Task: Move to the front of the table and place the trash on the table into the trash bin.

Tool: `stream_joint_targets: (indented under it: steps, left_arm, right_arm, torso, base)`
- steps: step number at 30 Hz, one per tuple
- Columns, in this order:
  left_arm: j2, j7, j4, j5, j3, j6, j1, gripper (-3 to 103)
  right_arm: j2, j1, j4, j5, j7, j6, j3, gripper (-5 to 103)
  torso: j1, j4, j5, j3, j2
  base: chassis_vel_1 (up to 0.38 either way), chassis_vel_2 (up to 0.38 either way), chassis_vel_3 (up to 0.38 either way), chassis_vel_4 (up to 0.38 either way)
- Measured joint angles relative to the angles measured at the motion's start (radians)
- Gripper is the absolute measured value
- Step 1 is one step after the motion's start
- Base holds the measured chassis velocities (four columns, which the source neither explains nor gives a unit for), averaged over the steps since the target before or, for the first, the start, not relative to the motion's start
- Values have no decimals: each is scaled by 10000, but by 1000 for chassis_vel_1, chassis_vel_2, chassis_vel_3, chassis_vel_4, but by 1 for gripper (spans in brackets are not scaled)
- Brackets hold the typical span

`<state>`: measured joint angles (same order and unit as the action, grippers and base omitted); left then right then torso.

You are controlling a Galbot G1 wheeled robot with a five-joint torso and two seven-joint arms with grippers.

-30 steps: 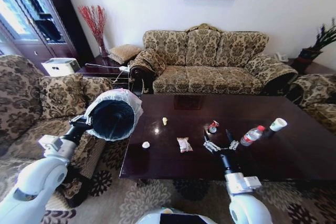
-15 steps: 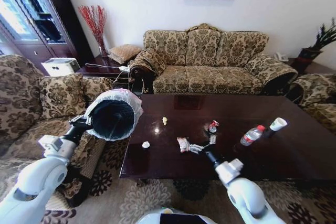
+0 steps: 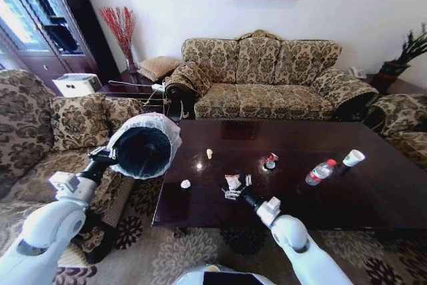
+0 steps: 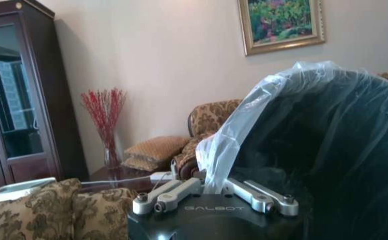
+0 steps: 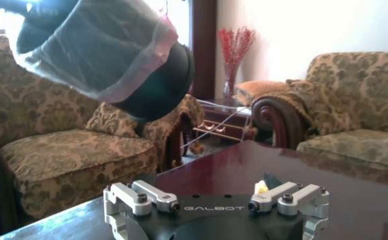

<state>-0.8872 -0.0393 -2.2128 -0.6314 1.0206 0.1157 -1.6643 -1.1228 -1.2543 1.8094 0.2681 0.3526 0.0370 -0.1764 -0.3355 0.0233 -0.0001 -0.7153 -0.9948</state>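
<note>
The dark glossy table (image 3: 360, 198) carries the trash: a white scrap (image 3: 185, 183), a yellowish scrap (image 3: 209, 153), a snack wrapper (image 3: 233, 180), a crushed red can (image 3: 270, 161), a red-capped bottle (image 3: 320, 172) and a white cup (image 3: 353, 158). My right gripper (image 3: 238, 188) is open low over the table, its fingers right at the snack wrapper. Off the table's left end, my left gripper (image 3: 107, 156) is shut on the rim of the black trash bin (image 3: 143, 145), holding it tilted with its mouth up toward me. The right wrist view shows the bin (image 5: 113, 55) and the yellowish scrap (image 5: 261, 187) ahead.
A patterned sofa (image 3: 267, 75) stands behind the table and an armchair (image 3: 60, 131) on the left, under the raised bin. Another armchair (image 3: 407, 125) sits at the right. A patterned rug (image 3: 220, 245) lies in front of the table.
My right arm has swung left across the table, from beside the bottle to the snack wrapper. The left arm and the bin have not moved.
</note>
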Motion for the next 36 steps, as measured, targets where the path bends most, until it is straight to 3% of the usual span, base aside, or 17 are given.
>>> stream_joint_targets:
  steps: [15, 18, 36]
  left_arm:
    - [0, 0, 0, 0, 0, 0, 0, 0]
    - [0, 0, 0, 0, 0, 0, 0, 0]
    - [0, 0, 0, 0, 0, 0, 0, 0]
  right_arm:
    - [-694, 2193, -1959, -296, -43, 224, 2275, 100]
    - [-973, 2476, -2421, -724, -245, 357, 2765, 100]
    - [-2367, 2754, -4389, -1627, -1275, 1089, 3728, 100]
  torso:
    - [0, 0, -1, 0, 0]
    - [0, 0, -1, 1, 0]
    - [0, -1, 0, 1, 0]
  base:
    - [0, 0, 0, 0]
    - [0, 0, 0, 0]
    - [0, 0, 0, 0]
